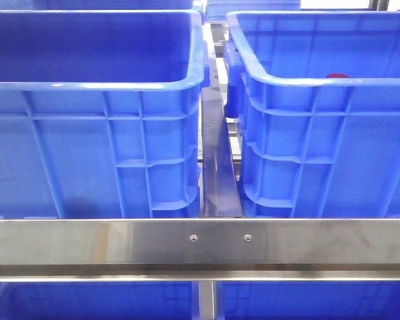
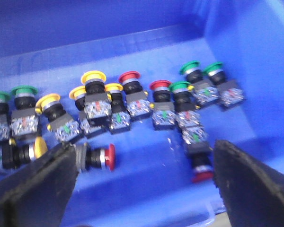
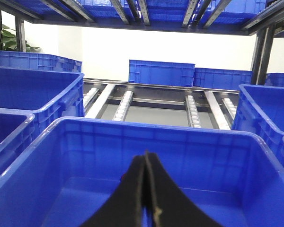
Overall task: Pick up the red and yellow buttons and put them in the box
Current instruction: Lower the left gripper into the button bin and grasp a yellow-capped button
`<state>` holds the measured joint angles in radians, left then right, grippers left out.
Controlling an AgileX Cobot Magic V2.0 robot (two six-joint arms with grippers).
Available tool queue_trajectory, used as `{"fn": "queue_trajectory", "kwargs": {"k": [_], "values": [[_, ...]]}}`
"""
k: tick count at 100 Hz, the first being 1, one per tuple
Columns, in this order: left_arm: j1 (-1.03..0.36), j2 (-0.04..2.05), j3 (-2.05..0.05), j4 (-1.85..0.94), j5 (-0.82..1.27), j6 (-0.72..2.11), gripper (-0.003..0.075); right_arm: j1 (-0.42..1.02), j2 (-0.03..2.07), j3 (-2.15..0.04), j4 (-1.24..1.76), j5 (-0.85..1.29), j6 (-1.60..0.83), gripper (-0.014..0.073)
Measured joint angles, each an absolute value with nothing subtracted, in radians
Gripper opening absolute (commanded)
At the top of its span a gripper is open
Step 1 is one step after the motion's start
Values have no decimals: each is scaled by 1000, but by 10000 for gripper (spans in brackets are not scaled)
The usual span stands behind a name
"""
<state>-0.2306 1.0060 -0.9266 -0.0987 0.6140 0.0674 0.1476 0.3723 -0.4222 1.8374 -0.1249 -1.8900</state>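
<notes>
— Blue plastic is seen almost everywhere. What is shown from the front?

— Two large blue crates are shown side by side behind a steel rail (image 1: 200,243). The left crate (image 1: 93,133) and the right crate (image 1: 320,140) are kept apart by a narrow gap, where a dark metal divider (image 1: 219,167) is seen. A small patch of red (image 1: 338,75) is glimpsed just over the near rim of the right crate; what it belongs to cannot be told. Neither arm is seen in this view.

— Where are the buttons found?

— In the left wrist view, on the blue crate floor (image 2: 146,184). A loose row of push-buttons is laid there: green-capped buttons (image 2: 199,71) at both ends, yellow-capped buttons (image 2: 92,82) and red-capped buttons (image 2: 130,80) in the middle, several touching. One red button (image 2: 102,157) is laid on its side apart from the row, near one finger. Another red-capped one (image 2: 202,172) is partly seen near the other finger.

— How is the left claw held?

— The left claw (image 2: 142,189) is spread wide above the floor, and nothing is gripped between its dark fingers (image 2: 33,189).

— And the right claw?

— The right claw (image 3: 146,189) is pressed fully together, pad against pad, with nothing seen held. It is poised over an open blue box (image 3: 151,156), whose visible floor is bare. More blue crates and roller tracks (image 3: 125,104) are seen beyond.
</notes>
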Motion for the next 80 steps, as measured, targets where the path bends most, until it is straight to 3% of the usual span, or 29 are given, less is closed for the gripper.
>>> {"fn": "queue_trajectory", "kwargs": {"k": [42,80], "values": [[-148,1466,-1224,-90,688,42,555,148,372,-422,1837,-125,-1889,-68],[-119,1628,-1270,-61,690,42,555,148,372,-414,1837,-124,-1887,-68]]}}
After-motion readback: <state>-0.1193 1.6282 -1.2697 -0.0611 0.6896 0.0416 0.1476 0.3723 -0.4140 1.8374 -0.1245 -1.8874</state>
